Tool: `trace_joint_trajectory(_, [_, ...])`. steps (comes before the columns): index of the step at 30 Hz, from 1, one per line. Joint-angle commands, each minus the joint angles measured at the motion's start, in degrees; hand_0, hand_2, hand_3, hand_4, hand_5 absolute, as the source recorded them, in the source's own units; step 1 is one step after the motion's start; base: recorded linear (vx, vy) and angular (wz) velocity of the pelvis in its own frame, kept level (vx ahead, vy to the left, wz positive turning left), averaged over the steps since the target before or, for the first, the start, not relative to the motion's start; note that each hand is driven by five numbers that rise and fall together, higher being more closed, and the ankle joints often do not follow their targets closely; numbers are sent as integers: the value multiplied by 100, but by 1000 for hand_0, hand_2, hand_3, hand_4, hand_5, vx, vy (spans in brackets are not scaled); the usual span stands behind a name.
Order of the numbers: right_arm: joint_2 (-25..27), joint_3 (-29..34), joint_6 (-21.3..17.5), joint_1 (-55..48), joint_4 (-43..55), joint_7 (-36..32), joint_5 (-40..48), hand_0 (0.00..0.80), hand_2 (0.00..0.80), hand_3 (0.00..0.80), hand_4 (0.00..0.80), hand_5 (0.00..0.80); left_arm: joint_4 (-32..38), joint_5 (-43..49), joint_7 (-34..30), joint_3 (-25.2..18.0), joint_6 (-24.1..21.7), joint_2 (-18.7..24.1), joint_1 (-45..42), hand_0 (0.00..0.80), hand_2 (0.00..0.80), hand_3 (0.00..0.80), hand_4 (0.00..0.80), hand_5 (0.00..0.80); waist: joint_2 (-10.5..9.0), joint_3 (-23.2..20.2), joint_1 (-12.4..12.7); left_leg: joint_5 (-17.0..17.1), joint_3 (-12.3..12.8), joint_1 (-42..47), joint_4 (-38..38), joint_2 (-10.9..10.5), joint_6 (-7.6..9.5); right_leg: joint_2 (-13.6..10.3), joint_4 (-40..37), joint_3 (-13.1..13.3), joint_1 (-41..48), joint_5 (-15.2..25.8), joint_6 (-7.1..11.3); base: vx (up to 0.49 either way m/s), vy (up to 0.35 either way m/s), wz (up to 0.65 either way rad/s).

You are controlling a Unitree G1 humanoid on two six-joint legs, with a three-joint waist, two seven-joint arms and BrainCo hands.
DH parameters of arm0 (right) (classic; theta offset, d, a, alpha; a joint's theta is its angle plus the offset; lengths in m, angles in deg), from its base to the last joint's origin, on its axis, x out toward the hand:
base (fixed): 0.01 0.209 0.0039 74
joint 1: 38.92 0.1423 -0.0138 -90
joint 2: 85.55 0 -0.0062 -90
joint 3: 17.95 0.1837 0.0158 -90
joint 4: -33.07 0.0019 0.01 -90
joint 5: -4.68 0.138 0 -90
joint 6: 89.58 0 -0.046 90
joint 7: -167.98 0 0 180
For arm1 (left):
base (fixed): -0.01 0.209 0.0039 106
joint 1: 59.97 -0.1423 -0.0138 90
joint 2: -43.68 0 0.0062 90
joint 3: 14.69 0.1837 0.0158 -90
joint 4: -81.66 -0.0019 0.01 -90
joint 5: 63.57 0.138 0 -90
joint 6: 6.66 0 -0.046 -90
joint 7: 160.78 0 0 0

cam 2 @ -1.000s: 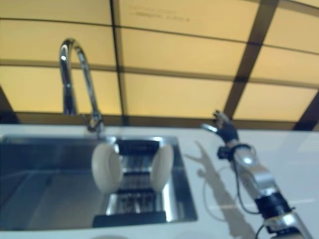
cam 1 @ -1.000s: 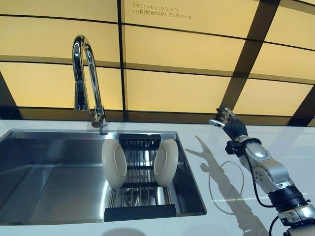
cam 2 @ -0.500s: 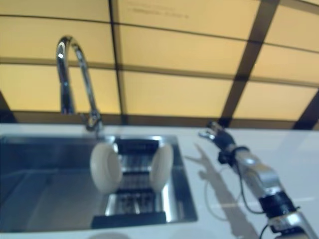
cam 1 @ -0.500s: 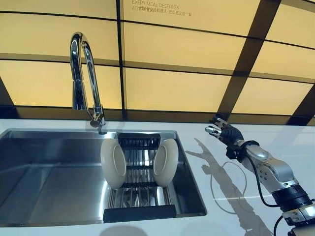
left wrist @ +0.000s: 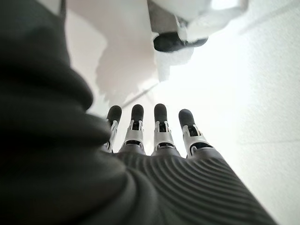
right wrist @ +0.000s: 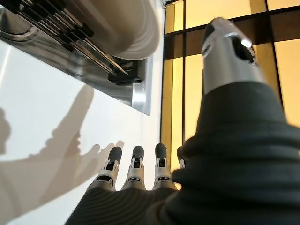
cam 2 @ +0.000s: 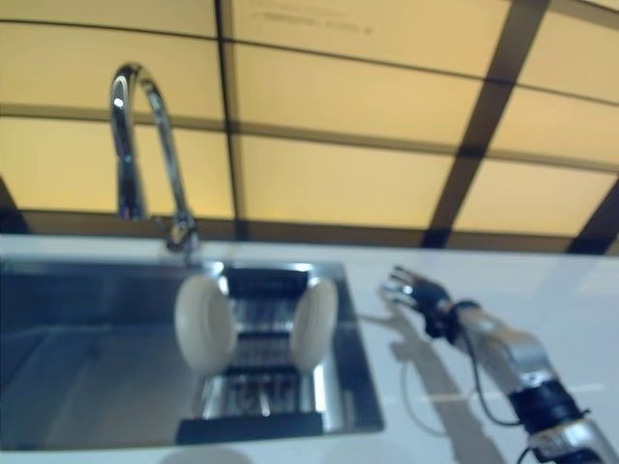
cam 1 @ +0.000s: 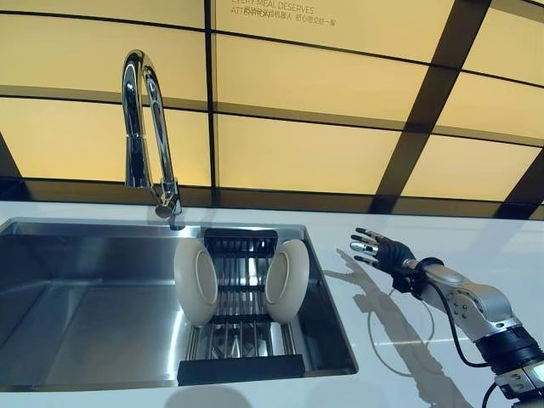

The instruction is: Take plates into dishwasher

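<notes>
right arm: we had a silver-grey shell with a black band, beside the sink (cam 1: 331, 340)
right hand (cam 1: 380, 251): we wore a dark ribbed cover; our fingers were silver with dark tips
left hand (left wrist: 154, 140): we showed the same dark ribbed cover and silver, dark-tipped fingers

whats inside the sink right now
A black-framed wire dish rack sits at the right end of the sink, with two white plates standing on edge in it. The rest of the basin looks bare. What lies under the rack is hidden.
</notes>
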Motion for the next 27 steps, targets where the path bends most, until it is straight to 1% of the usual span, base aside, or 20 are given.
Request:
trace_joint_trajectory(1, [282, -268, -29, 77, 513, 19, 464, 0, 0, 0, 0, 0, -335, -123, 66, -35, -46, 142, 177, 0, 0, 0, 0, 0, 32, -42, 119, -84, 254, -51, 8, 285, -252, 90, 12, -215, 171, -202, 156, 0, 0, 0])
trace_joint_trajectory(4, [265, -298, 29, -1, 622, 49, 634, 0, 0, 0, 0, 0, -283, -165, 65, 3, -14, 109, 191, 0, 0, 0, 0, 0, 37, -45, 109, -101, 254, -49, 8, 276, -245, 88, 12, -220, 176, -211, 163, 0, 0, 0])
trace_joint_trajectory(9, [100, -375, 192, -141, 965, 316, 959, 0, 0, 0, 0, 0, -88, -274, 11, 136, -98, 43, 255, 0, 0, 0, 0, 0, 33, -28, 95, -127, 253, -33, 8, 262, -232, 80, 12, -225, 196, -214, 175, 0, 0, 0])
trace_joint_trajectory(14, [-61, -450, 211, -264, 1121, 441, 1053, 0, 0, 0, 0, 0, 53, -219, -58, 314, -139, -32, 276, 0, 0, 0, 0, 0, 19, -44, 91, -149, 264, -15, 8, 252, -212, 76, 12, -217, 218, -216, 180, 0, 0, 0])
trace_joint_trajectory(19, [-273, -654, 263, -176, 1091, 623, 1206, 0, 0, 0, 0, 0, 103, -127, -120, 583, -122, -49, 349, 0, 0, 0, 0, 0, -9, -68, 87, -175, 315, 17, 8, 247, -190, 90, 12, -178, 234, -214, 187, 0, 0, 0])
trace_joint_trajectory(27, [-550, -822, 285, -81, 909, 793, 1304, 0, 0, 0, 0, 0, 107, -165, -77, 664, -19, -70, 345, 0, 0, 0, 0, 0, -17, -72, 81, -197, 403, 62, 8, 249, -164, 118, 12, -126, 241, -199, 190, 0, 0, 0])
